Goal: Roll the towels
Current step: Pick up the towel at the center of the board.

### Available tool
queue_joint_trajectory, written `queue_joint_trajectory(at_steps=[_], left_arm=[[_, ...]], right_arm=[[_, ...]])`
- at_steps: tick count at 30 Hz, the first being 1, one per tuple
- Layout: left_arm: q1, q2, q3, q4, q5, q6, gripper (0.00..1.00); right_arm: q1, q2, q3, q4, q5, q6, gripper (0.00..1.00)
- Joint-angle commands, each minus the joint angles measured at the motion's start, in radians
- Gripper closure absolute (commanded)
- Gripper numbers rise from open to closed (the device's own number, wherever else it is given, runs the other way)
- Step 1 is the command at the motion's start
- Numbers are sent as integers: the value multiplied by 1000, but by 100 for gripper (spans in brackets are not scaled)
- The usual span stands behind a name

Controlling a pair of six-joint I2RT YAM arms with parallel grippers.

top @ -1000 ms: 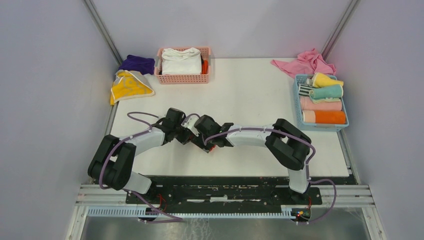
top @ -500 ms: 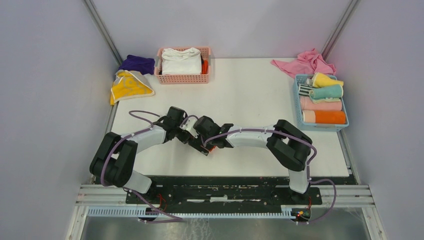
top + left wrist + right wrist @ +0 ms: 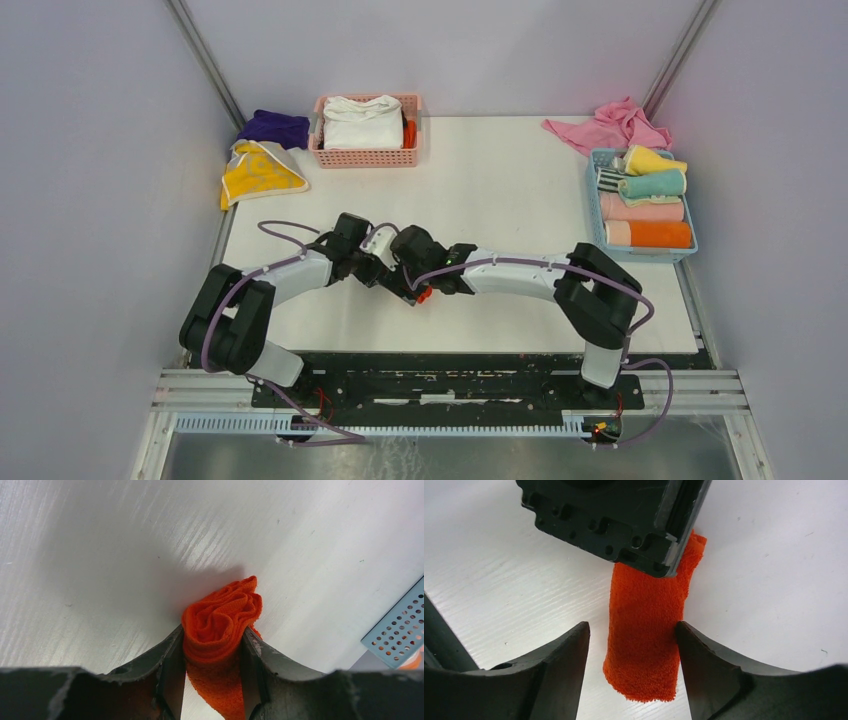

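Low over the white worktop (image 3: 520, 190), near its front middle, the left gripper (image 3: 212, 632) is clamped on one end of the rolled orange-red towel (image 3: 220, 620). The right gripper (image 3: 631, 630) straddles the other end, jaws apart (one finger seems to brush the cloth). If it closes off-centre, or the left lets go early, the roll could slacken and unwind.

Bright, even overhead light throws soft shadow on the table (image 3: 100, 540); the near fingers (image 3: 170, 672) look perhaps slightly blurred.
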Motion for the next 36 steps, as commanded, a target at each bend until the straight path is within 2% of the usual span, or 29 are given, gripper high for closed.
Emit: queue_joint_trajectory(at_steps=[1, 12, 24, 33, 36], left_arm=[[-9, 24, -1, -98, -44, 51, 54], [-9, 13, -40, -32, 11, -32, 54], [17, 26, -34, 40, 25, -88, 47], [116, 91, 57, 71, 1, 1, 36], [163, 135, 112, 71, 6, 50, 34]], right_arm=[[11, 53, 27, -8, -21, 15, 30], [34, 200, 33, -55, 69, 39, 42], [47, 275, 92, -200, 84, 30, 47], [43, 207, 70, -252, 141, 58, 79], [38, 167, 64, -282, 150, 81, 85]])
